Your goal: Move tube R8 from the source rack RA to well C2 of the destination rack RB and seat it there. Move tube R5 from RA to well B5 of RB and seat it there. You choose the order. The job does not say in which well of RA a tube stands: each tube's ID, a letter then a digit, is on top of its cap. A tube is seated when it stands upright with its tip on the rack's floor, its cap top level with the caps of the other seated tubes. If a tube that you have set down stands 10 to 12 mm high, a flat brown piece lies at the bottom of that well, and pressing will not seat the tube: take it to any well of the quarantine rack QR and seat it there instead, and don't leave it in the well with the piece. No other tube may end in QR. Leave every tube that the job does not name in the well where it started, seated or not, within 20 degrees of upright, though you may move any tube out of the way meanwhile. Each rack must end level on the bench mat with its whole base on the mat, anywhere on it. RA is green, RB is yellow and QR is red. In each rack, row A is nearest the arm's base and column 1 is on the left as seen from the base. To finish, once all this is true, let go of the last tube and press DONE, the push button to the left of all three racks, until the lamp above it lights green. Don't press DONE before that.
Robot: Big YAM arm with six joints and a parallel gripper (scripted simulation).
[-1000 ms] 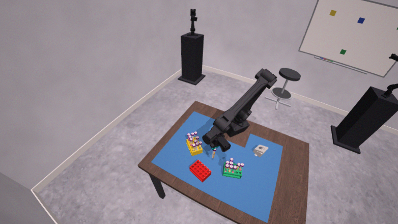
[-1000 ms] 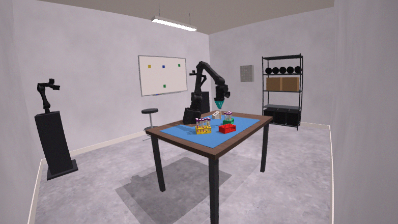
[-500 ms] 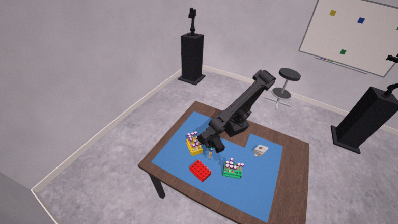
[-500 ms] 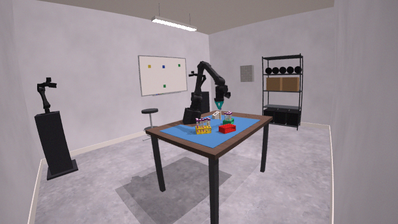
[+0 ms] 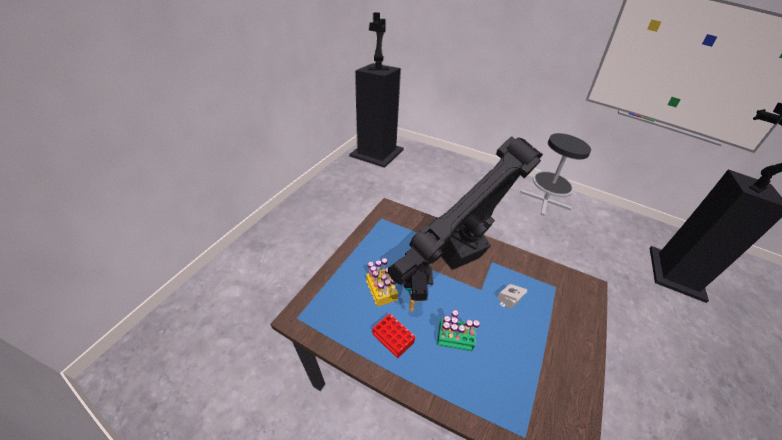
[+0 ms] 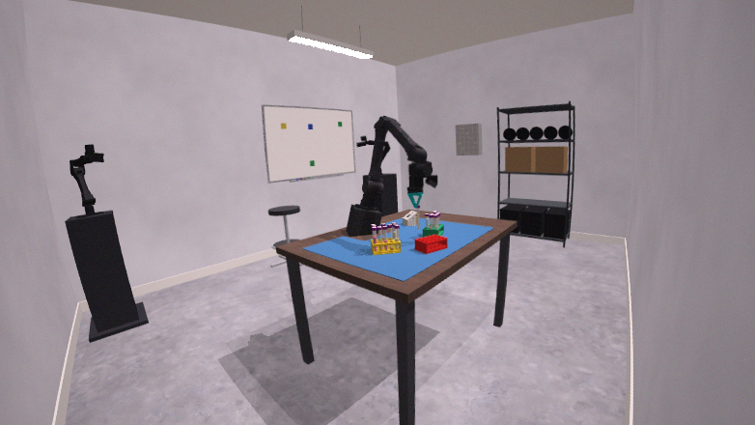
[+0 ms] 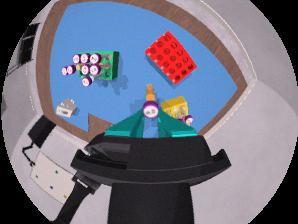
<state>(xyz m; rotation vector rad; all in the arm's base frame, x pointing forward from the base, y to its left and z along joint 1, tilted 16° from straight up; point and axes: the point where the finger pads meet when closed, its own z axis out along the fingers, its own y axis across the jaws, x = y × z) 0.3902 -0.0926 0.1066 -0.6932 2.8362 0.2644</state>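
Observation:
My gripper (image 5: pixel 411 296) is shut on a tube (image 5: pixel 411 304) with a purple-and-white cap and an orange tip, and holds it upright in the air above the blue mat. It hangs between the yellow rack RB (image 5: pixel 376 288) and the green rack RA (image 5: pixel 462 336), close to RB's near side. In the wrist view the tube (image 7: pixel 150 104) sits between my teal fingers, with RB (image 7: pixel 174 110) just beyond them. The cap's ID is too small to read. RA (image 7: pixel 95 66) holds several capped tubes, and so does RB.
The red rack QR (image 5: pixel 393 334) stands without tubes in front of RB and also shows in the wrist view (image 7: pixel 172 59). A small white box with the DONE button (image 5: pixel 512 290) sits on the mat beyond RA. The arm's base (image 5: pixel 464 246) stands at the table's far edge.

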